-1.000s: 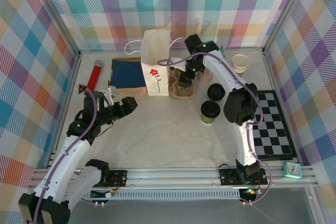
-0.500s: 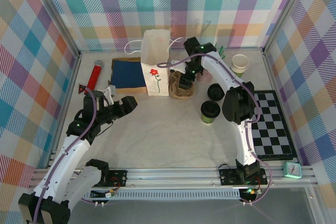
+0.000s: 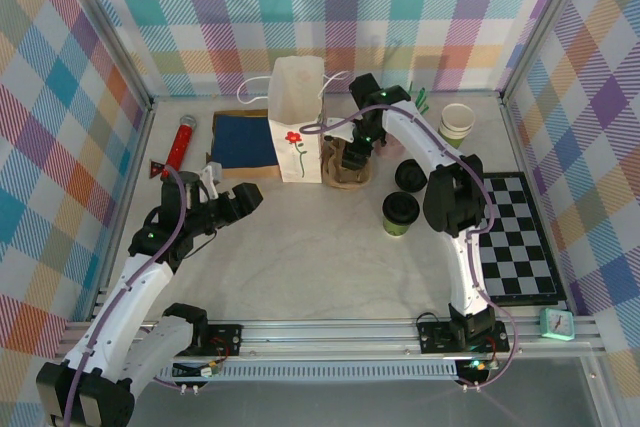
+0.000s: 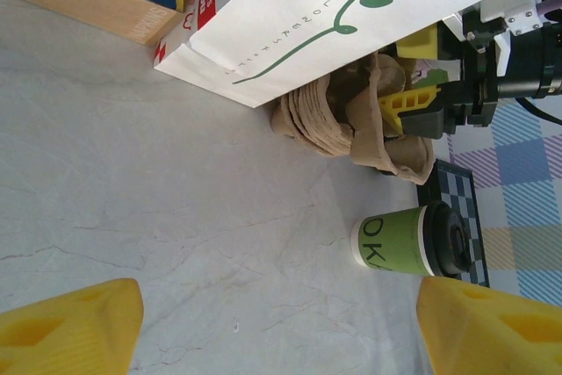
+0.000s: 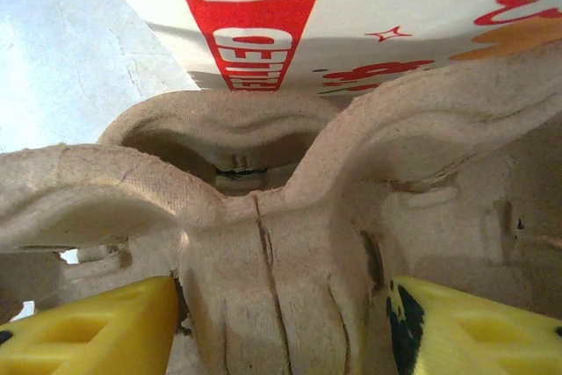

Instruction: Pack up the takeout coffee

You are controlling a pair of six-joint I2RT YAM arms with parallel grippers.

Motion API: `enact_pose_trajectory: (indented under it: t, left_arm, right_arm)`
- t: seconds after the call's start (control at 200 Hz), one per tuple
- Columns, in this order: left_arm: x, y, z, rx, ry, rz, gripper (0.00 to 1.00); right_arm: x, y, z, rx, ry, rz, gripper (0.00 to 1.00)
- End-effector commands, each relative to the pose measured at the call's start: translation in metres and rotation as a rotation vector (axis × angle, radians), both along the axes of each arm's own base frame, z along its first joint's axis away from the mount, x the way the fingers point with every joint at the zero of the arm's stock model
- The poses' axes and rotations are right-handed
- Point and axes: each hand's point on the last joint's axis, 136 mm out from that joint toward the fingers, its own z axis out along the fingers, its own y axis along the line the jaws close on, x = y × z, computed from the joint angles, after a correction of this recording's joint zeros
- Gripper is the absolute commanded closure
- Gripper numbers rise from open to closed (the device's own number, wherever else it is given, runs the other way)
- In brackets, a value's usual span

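The takeout coffee [image 3: 400, 213], a green paper cup with a black lid, stands on the table right of centre; in the left wrist view the coffee [image 4: 413, 239] appears sideways at lower right. The brown pulp cup carrier [image 3: 348, 173] sits against the white flower-print paper bag [image 3: 297, 127]. My right gripper [image 3: 353, 155] reaches down into it, and its yellow fingers [image 5: 88, 327] are closing on both sides of the carrier's central ridge [image 5: 272, 261]. Far to the left of the cup, my left gripper [image 3: 243, 201] hovers over bare tabletop, its jaws wide apart and empty [image 4: 281, 322].
A second black-lidded round thing [image 3: 412, 177] sits just behind the coffee. A lidless green-and-white cup stack [image 3: 458, 120] stands at the back right. A checkered board [image 3: 520, 237] lies at right. A blue book [image 3: 244, 141] and a red cylinder [image 3: 180, 144] lie at back left.
Almost nothing moved. The right gripper shifted slightly left at the carrier; the left arm holds about the same pose.
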Motion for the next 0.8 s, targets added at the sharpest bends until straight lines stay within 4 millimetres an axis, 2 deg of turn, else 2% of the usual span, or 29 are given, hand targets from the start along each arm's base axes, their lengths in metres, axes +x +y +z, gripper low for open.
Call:
enact_pose_trajectory:
  t: [0.0, 0.27, 0.465, 0.795]
  left_arm:
    - [0.005, 0.005, 0.012, 0.003, -0.035, 0.012, 0.19]
    - [0.004, 0.005, 0.013, 0.003, -0.037, 0.012, 0.19]
    - [0.004, 0.006, 0.013, 0.005, -0.037, 0.017, 0.19]
    - [0.004, 0.005, 0.014, 0.002, -0.042, 0.014, 0.19]
  right_arm:
    - [-0.011, 0.005, -0.003, 0.005, 0.025, 0.034, 0.39]
    - [-0.011, 0.007, -0.004, -0.016, 0.008, 0.035, 0.52]
    - [-0.008, 0.010, -0.001, -0.022, -0.039, 0.029, 0.67]
    - [-0.016, 0.011, 0.011, -0.030, -0.063, 0.015, 0.68]
